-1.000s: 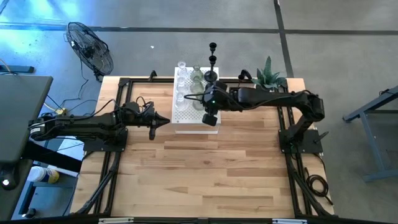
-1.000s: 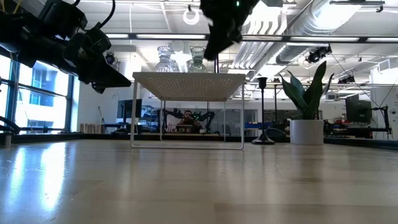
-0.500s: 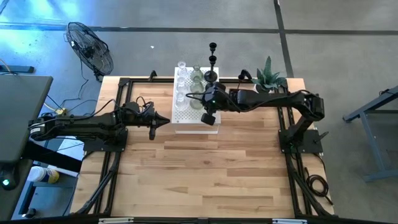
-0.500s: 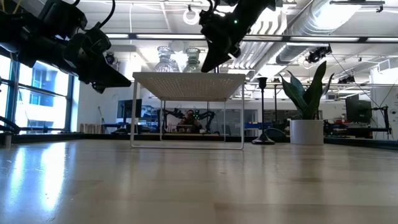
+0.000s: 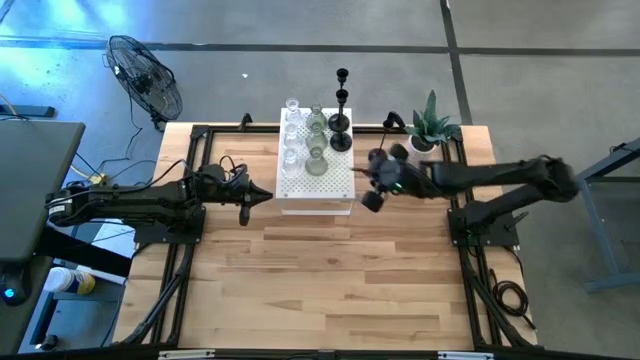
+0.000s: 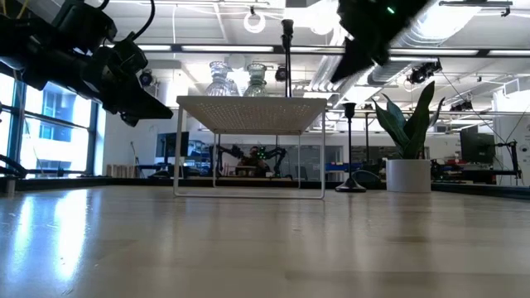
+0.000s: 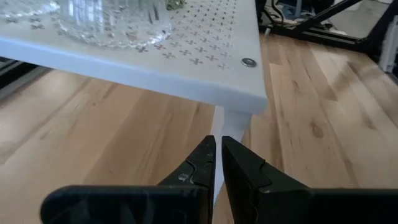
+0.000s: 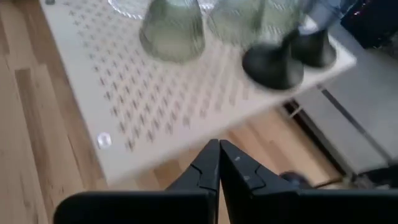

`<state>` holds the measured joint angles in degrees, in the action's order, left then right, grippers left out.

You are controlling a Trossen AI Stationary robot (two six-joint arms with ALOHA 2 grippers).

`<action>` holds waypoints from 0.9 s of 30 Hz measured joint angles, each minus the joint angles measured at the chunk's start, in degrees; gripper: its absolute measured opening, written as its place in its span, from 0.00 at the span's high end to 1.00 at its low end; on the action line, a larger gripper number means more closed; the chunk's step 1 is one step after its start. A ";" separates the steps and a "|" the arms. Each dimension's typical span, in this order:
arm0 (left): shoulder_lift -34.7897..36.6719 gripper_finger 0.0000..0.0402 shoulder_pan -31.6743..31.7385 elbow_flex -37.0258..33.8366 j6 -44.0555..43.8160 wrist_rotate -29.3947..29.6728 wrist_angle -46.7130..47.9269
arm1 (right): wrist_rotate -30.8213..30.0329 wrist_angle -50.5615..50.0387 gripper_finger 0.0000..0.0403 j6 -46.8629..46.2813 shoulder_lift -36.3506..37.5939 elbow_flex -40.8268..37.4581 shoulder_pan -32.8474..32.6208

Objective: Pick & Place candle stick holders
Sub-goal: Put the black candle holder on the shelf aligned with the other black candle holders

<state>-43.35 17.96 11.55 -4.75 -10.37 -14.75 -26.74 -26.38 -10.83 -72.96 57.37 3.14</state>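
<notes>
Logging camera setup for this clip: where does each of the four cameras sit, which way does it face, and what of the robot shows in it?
High view: overhead, straight down on the table; both arms, left gripper, right gripper.
Low view: table height, facing the room; white perforated box, both arms overhead.
Left wrist view: behind shut fingers, facing the box's corner.
Right wrist view: behind shut fingers, facing the candle stick holders.
Shared: every view shows the box.

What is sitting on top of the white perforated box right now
On the white perforated box: clear glass holders, greenish glass holders and two black stemmed holders. The exact glass count is unclear.
</notes>
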 joint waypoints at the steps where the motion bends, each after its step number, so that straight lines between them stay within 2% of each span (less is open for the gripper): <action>1: 0.00 0.94 0.00 0.00 -0.25 -0.57 0.13 | -0.65 4.11 1.00 -1.15 2.33 -4.76 -0.69; 4: 0.00 0.94 0.00 0.00 -0.46 -1.53 0.40 | -1.70 18.89 1.00 -4.17 7.94 -18.10 -2.37; 7: 0.00 0.94 0.00 0.00 -0.46 -0.13 0.38 | -2.16 33.48 1.00 -6.54 10.88 -29.26 -2.82; 12: 0.00 0.94 0.02 0.00 -0.48 2.36 -0.98 | -7.68 50.54 1.00 -9.35 11.57 -40.81 -2.70; 16: 0.00 0.94 0.01 0.00 -0.06 2.38 -1.88 | -10.96 56.51 0.99 -12.05 11.57 -44.39 -0.34; 20: 0.00 0.94 0.00 0.00 -0.05 2.40 -1.81 | -9.72 57.98 0.97 -13.14 11.57 -44.81 4.01; 24: 0.00 0.94 0.02 0.00 -0.03 2.45 -1.80 | -5.83 58.32 0.87 -11.86 11.07 -43.63 8.28; 27: 0.00 0.94 0.02 0.00 -0.03 2.46 -1.78 | -6.55 58.66 0.77 -10.32 9.92 -42.81 11.02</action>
<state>-43.35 17.98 11.55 -4.78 -7.91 -16.53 -33.29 32.28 -21.15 -63.03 14.56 14.16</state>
